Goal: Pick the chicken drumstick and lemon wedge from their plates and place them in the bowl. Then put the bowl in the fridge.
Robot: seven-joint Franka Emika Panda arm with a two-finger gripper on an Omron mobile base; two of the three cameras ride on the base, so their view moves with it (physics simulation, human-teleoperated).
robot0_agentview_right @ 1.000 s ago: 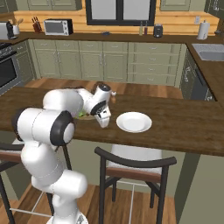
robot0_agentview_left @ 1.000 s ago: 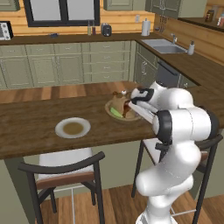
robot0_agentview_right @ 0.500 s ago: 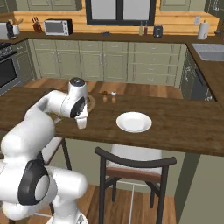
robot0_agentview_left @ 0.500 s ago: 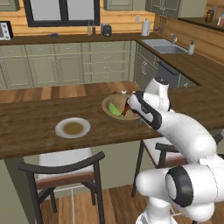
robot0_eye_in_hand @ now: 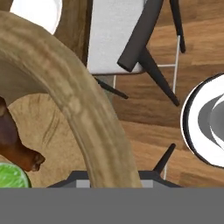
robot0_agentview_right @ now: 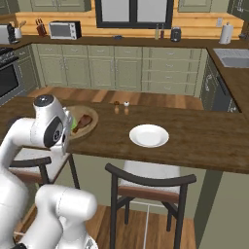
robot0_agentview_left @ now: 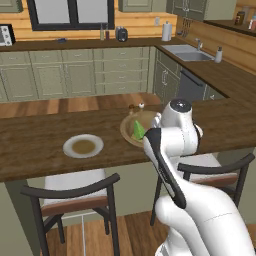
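The tan wooden bowl (robot0_agentview_left: 126, 131) is held tilted above the near edge of the wooden counter, close by my arm. Inside it lie the green lemon wedge (robot0_agentview_left: 138, 131) and the reddish-brown chicken drumstick (robot0_agentview_right: 83, 121). In the hand view the bowl's rim (robot0_eye_in_hand: 83, 113) sweeps down between the fingertips, and my gripper (robot0_eye_in_hand: 114, 177) is shut on it. There the drumstick (robot0_eye_in_hand: 15, 146) and the lemon wedge (robot0_eye_in_hand: 11, 177) show at the lower left. One white plate (robot0_agentview_left: 83, 145) lies bare on the counter to the bowl's right.
Two small shakers (robot0_agentview_right: 121, 104) stand behind the bowl. Two dark chairs with pale seats (robot0_agentview_left: 70, 192) are tucked under the counter's near edge. Green cabinets (robot0_agentview_right: 121, 70) and a sink (robot0_agentview_left: 192, 54) line the far walls.
My arm has folded round, its elbow swinging back, away from the counter. The bowl has moved slightly toward the near edge. The plate has stayed put.
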